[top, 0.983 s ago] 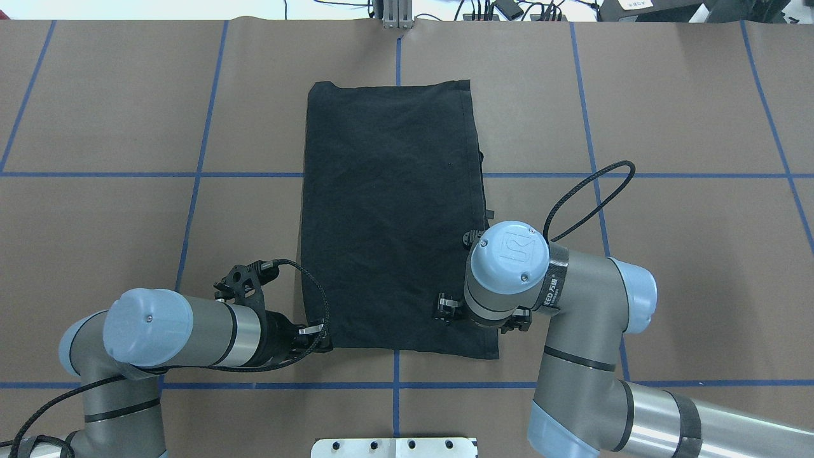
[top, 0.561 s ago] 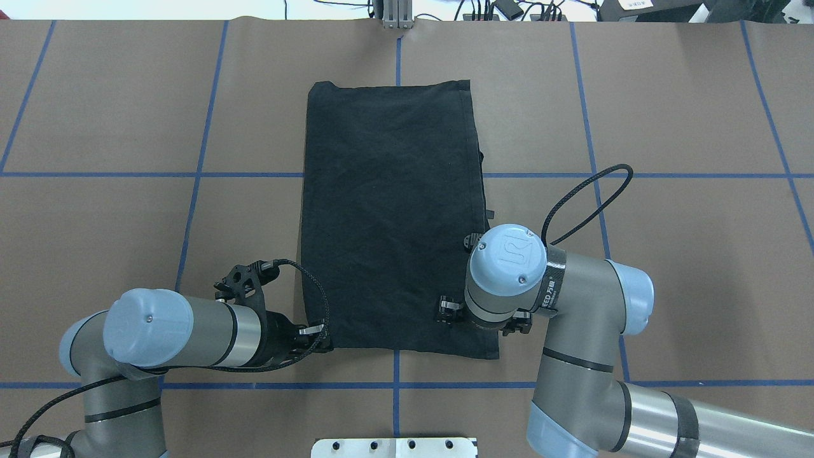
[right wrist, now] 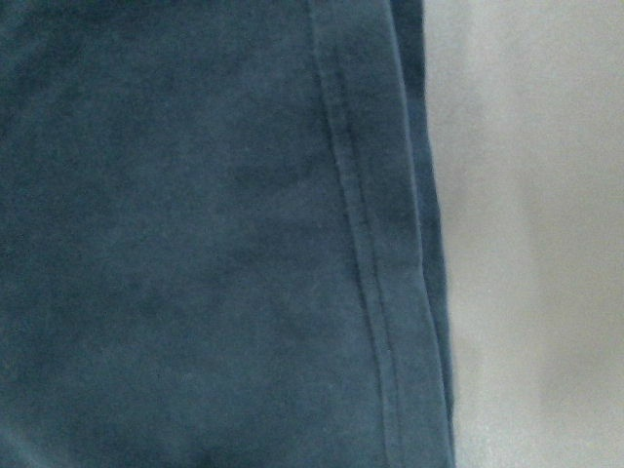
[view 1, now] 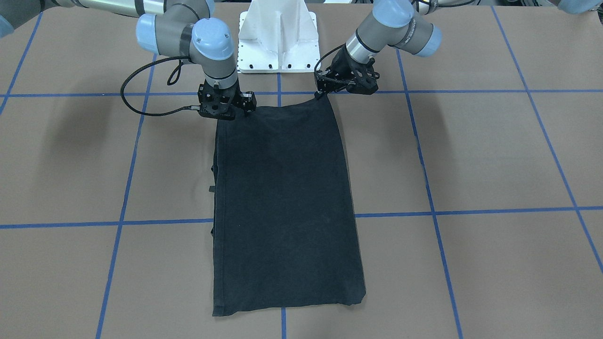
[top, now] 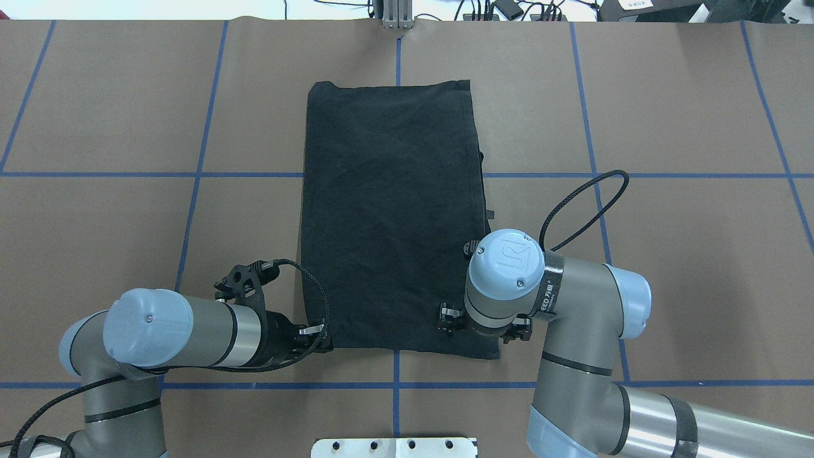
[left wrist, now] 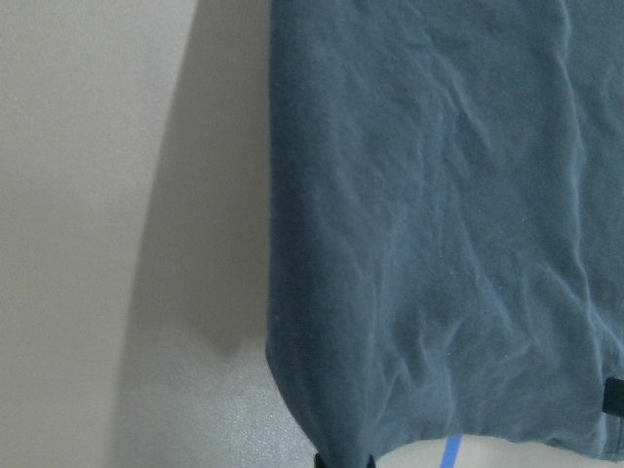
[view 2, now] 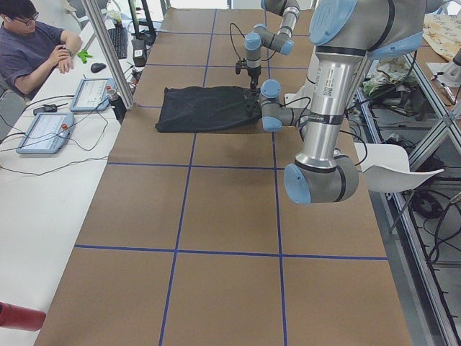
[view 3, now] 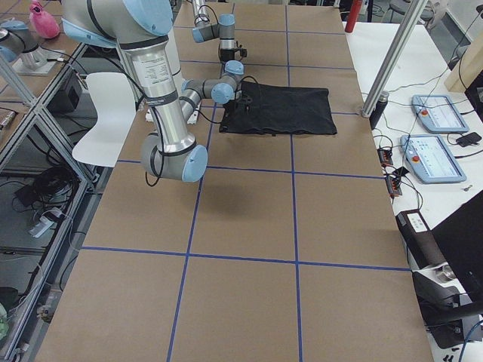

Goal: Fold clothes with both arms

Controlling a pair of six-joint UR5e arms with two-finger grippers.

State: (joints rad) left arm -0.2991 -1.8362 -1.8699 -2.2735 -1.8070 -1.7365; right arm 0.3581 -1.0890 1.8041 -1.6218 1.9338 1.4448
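Left pincer (top: 323, 340) pinches black T-shirt (top: 391, 210) corner on brown blue-gridded table (top: 699, 254).

Overhead: above T-shirt (top: 391, 210), facing down and forward.
Front-facing: across T-shirt from overhead, steeply down.
Side views: far from T-shirt, along table (view 2: 230, 209).
Wrist views: close on T-shirt edges.
Shared: T-shirt.

Brown tbl (top: 95, 95) w/ blue grid (top: 127, 174); white desk (view 2: 29, 238).
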